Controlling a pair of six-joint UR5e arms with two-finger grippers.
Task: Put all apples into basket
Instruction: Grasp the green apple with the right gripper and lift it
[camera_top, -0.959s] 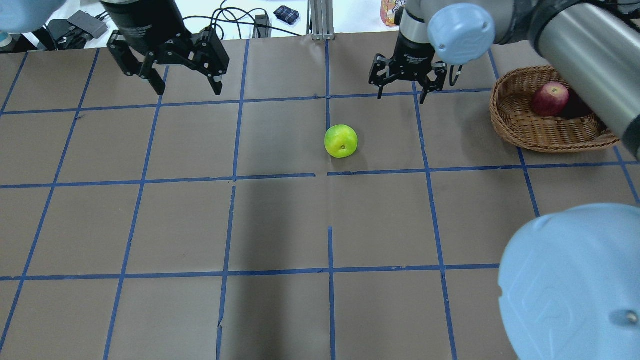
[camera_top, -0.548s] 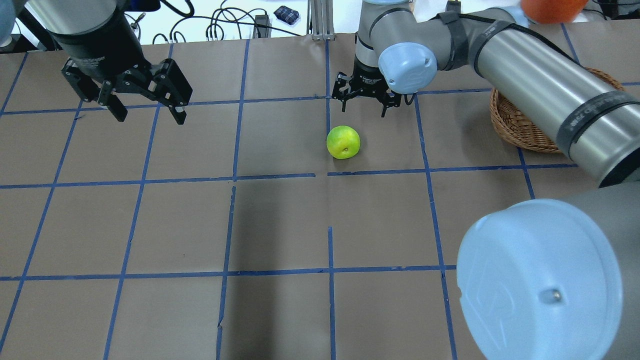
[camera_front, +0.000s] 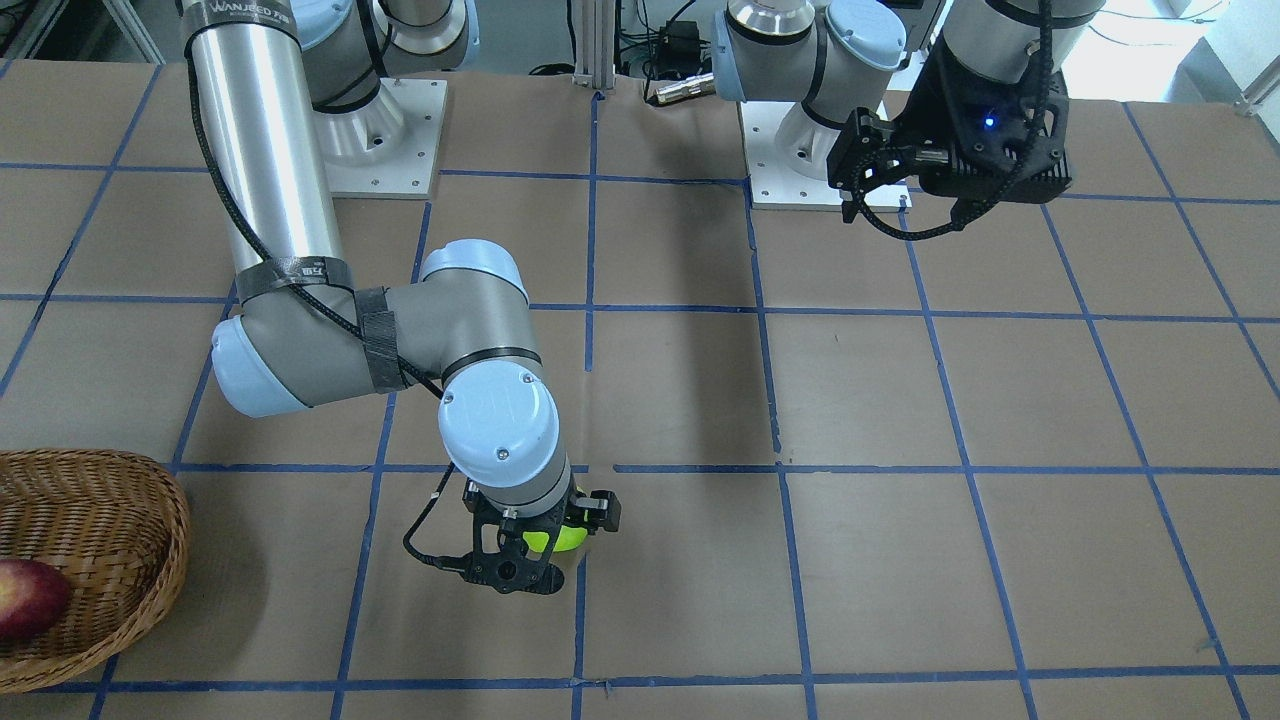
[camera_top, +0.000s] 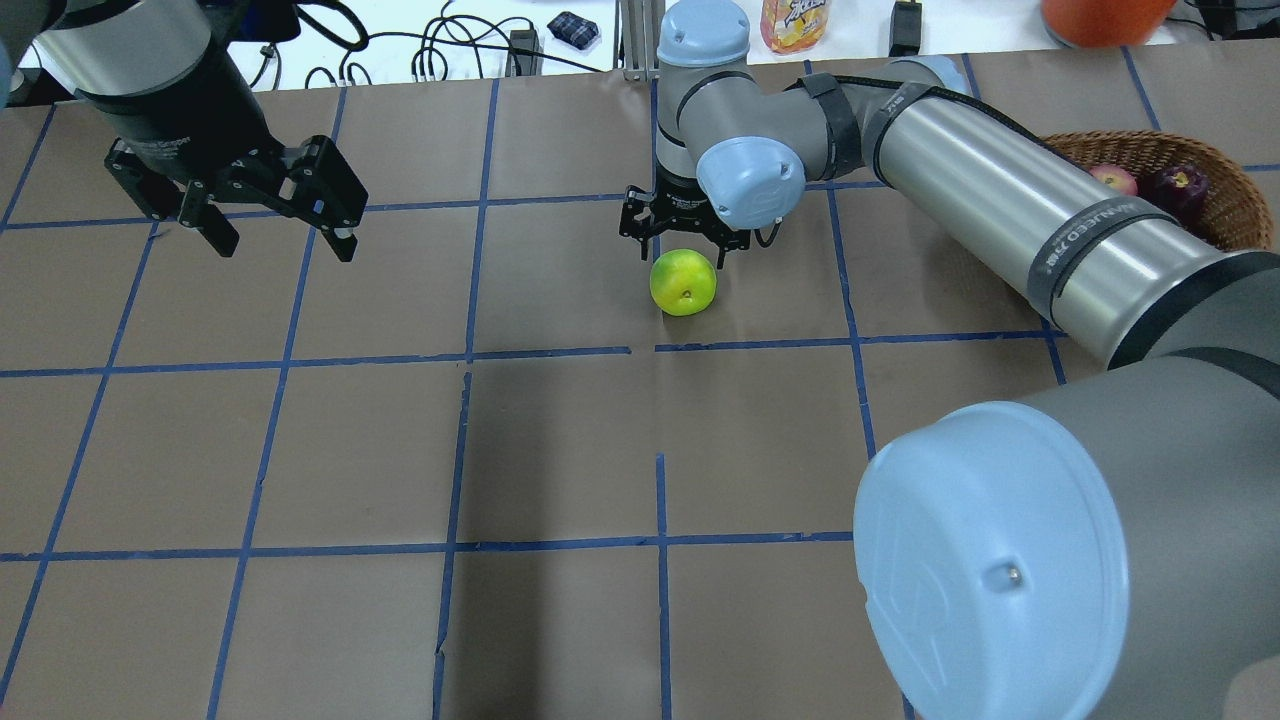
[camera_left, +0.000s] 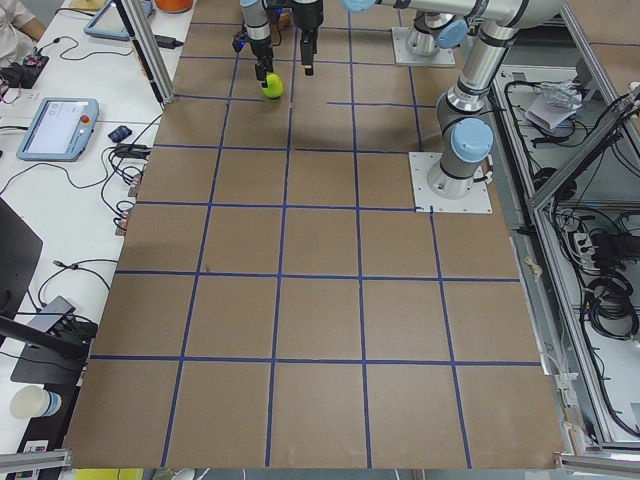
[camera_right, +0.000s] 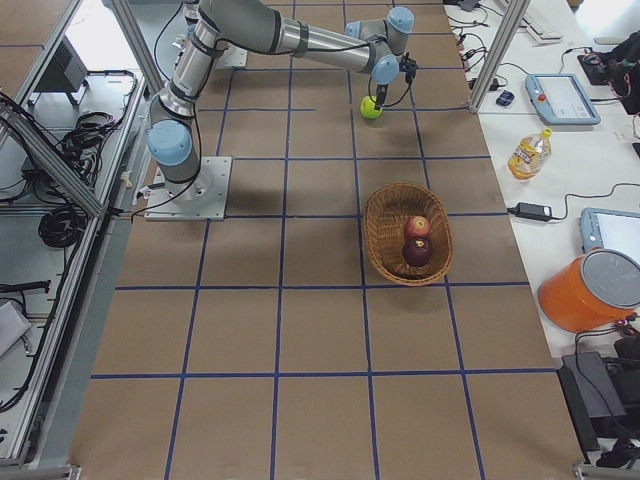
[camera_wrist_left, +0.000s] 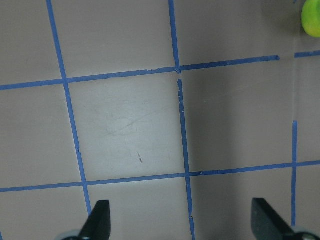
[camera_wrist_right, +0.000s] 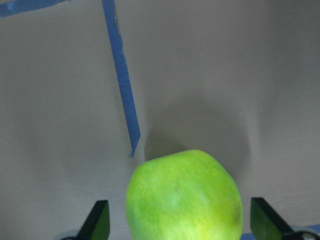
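The green apple lies on the brown table near the middle; it also shows in the front view and the right wrist view. My right gripper is open and low over it, one finger on each side with gaps between fingers and apple. The red apple and the dark purple apple lie in the wicker basket at the far right. My left gripper is open and empty, raised above the table's far left. The green apple is at the left wrist view's top right corner.
My right arm's long grey link stretches across the table from the apple past the basket's near side. A juice bottle, an orange bucket and cables sit beyond the table's far edge.
My right gripper has moved left from beside the basket and come down around the green apple. My left gripper has shifted left and a little nearer. The green apple has stayed in place.
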